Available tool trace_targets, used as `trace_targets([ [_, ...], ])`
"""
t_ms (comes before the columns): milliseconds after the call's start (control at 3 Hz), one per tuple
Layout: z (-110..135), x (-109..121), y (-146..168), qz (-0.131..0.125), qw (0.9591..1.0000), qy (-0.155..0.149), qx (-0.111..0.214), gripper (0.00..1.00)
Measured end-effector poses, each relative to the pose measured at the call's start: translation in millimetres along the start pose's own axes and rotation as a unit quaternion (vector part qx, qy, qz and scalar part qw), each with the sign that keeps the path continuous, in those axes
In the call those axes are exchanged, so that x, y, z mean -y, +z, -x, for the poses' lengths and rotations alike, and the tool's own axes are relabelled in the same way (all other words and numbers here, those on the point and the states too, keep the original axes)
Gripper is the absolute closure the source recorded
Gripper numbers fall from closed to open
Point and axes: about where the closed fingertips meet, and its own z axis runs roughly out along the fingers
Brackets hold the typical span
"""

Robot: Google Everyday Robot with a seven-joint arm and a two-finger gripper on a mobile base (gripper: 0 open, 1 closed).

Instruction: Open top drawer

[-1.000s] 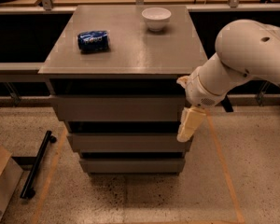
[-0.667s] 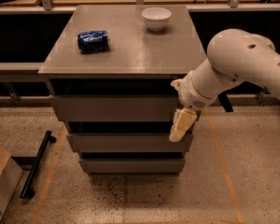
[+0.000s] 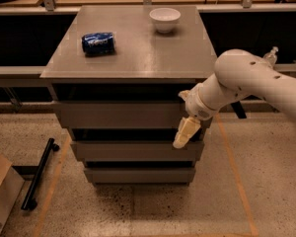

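Your claw (image 3: 186, 132) hangs at the right end of the top drawer (image 3: 118, 115). Its cream tip points down and crosses the dark gap under that drawer's front, reaching the upper edge of the middle drawer (image 3: 135, 150). You cannot tell from here whether the claw is spread or pressed together, or whether it has hold of the drawer edge. The white arm (image 3: 246, 80) comes in from the right, with its wrist just beside the drawer's right corner.

The top drawer sits directly under the table (image 3: 138, 58) surface, a flat grey front with a shadowed slot above it. None of its inside is visible to you. Below the middle drawer is the bottom drawer (image 3: 138, 175), and each front looks narrower than the one above.

On the table, a white bowl (image 3: 165, 19) stands upright near the far edge, and its outer side and a bit of the inside show. A blue can (image 3: 98, 42) lies on its side to the left, well apart from the bowl.

On the floor to the left lies a black bar (image 3: 38, 174). A cardboard box (image 3: 0, 191) sits at the lower left corner.
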Motion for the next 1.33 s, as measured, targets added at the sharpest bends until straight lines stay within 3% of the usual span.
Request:
trace_targets([
  [667,-32.6,52.3,55.8,0.007,0.9993,0.023,0.030,0.01],
  [1000,-38.4,69.6,71.2,0.010,0.9988,0.026,0.040,0.06],
  [1333,-36.8,71.3,70.4,0.009,0.9984,0.029,0.048,0.24],
])
